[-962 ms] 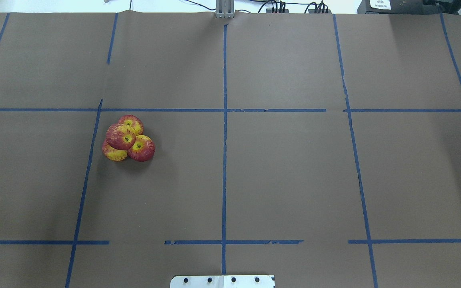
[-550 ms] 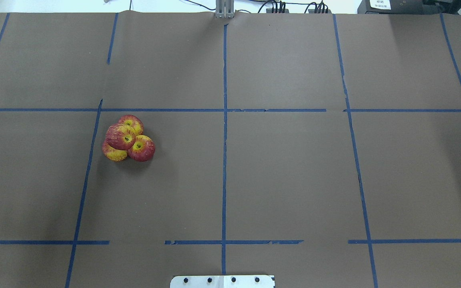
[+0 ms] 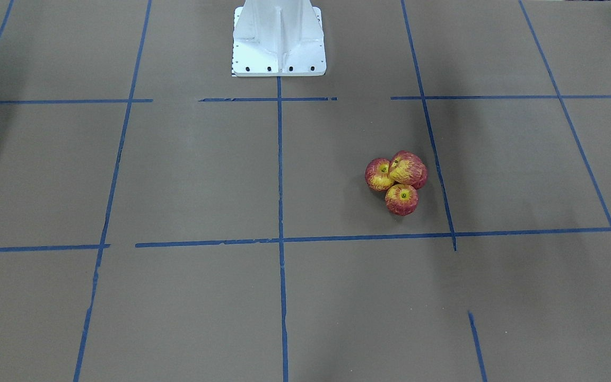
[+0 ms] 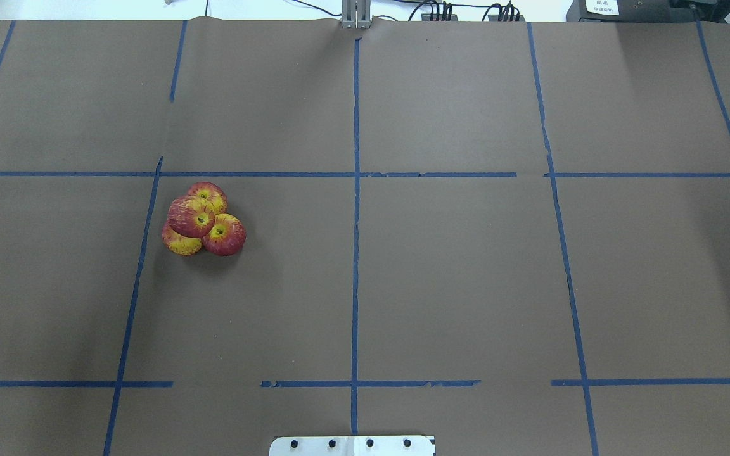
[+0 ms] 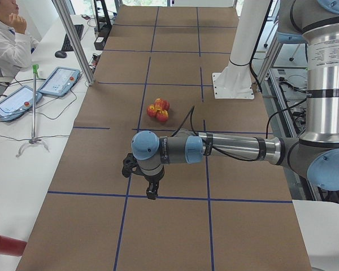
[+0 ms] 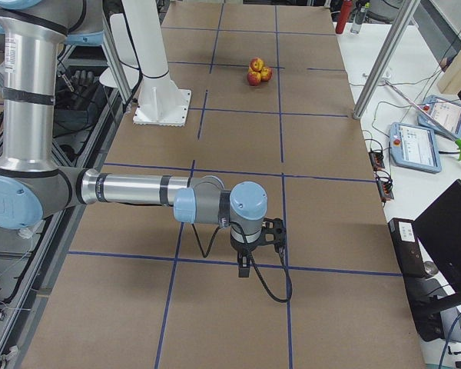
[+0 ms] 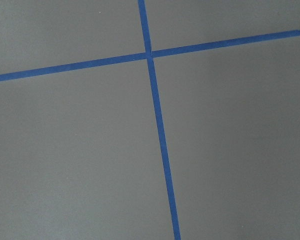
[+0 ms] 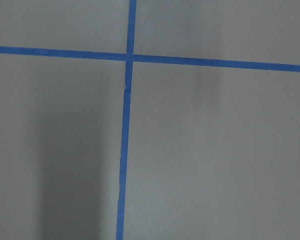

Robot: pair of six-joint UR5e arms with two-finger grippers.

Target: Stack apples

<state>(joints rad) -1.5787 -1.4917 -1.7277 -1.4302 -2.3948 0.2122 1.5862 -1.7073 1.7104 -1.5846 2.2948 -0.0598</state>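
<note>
Four apples [image 4: 203,218] sit bunched on the brown table, left of centre in the overhead view. One apple [image 4: 191,216] rests on top of the other three. The pile also shows in the front-facing view [image 3: 398,180], the left view [image 5: 158,109] and the right view [image 6: 256,71]. My left gripper [image 5: 152,196] shows only in the left view. It points down over the table, well away from the apples. My right gripper [image 6: 245,270] shows only in the right view, far from the apples. I cannot tell whether either is open or shut. Both wrist views show only table and tape.
Blue tape lines [image 4: 355,221] divide the brown table into squares. The white robot base [image 3: 279,42] stands at the robot's edge. A metal post [image 5: 73,39], tablets [image 5: 59,81] and an operator [image 5: 5,39] are on the far side.
</note>
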